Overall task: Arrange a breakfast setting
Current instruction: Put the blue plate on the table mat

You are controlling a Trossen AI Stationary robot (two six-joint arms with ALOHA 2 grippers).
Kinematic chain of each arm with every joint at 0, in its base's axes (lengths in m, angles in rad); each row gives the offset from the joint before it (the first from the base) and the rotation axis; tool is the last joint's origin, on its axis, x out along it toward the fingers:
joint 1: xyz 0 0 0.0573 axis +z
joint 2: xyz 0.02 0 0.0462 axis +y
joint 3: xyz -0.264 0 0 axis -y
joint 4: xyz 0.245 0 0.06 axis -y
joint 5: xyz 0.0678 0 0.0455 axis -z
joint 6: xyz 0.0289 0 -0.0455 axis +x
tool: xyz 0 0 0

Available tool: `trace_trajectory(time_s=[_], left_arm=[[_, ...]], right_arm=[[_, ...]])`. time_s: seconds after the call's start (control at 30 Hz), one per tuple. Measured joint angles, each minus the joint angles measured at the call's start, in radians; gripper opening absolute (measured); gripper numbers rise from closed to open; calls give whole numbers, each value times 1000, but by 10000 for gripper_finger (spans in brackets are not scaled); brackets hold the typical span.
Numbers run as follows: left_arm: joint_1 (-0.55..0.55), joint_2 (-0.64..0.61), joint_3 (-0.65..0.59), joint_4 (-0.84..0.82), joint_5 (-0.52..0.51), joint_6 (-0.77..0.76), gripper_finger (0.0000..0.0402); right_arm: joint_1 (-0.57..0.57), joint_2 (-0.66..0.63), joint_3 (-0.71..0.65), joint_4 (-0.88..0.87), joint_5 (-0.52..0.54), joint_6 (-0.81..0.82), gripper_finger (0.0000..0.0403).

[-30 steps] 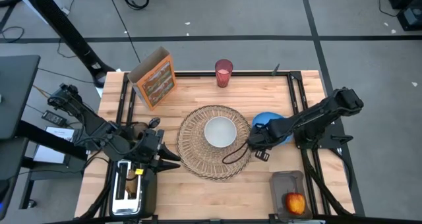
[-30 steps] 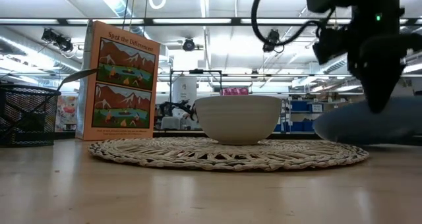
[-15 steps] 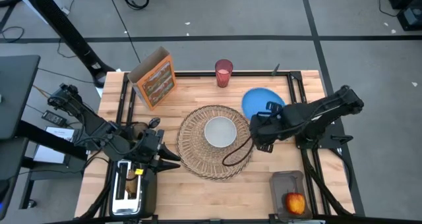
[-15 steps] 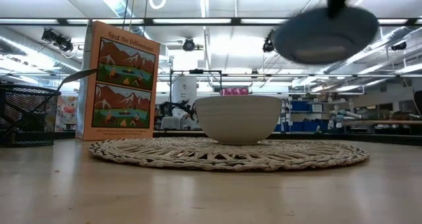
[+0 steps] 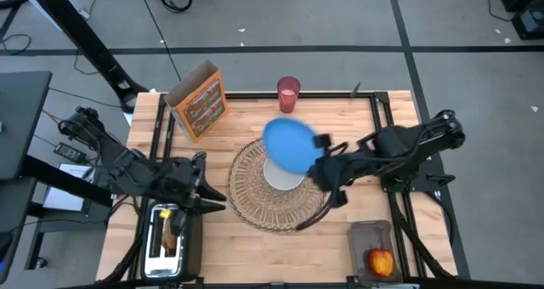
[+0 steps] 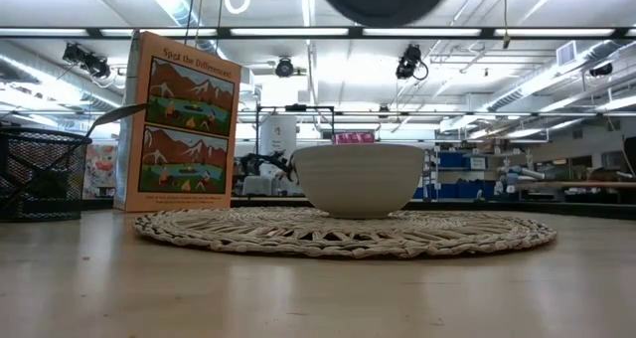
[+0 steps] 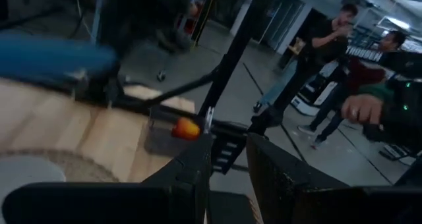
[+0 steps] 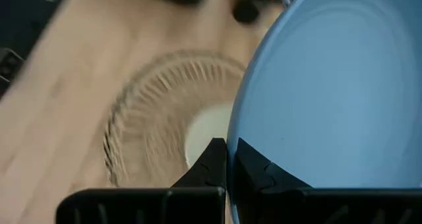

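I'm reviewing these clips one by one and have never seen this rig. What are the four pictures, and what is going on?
Two dark robot arms work at a wooden table. One picture looks down from above, one looks level across the tabletop, and two come from cameras on the arms' wrists. The right tool is shut on the rim of a blue plate, held in the air over a white bowl on a wicker placemat. The left tool waits by the toaster. A puzzle box, pink cup and apple stand around.
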Motion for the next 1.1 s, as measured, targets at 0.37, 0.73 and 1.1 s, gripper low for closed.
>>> trace_trajectory(time_s=[0.37,0.73,1.1], left_arm=[[46,-93,39,-64,-6,24,105],[42,-103,39,-114,-6,23,105],[42,-102,39,-169,-6,24,105]], right_arm=[[7,269,0,388,-205,-266,11],[68,510,-1,433,-254,-375,13],[54,652,-2,386,-142,-348,13]])
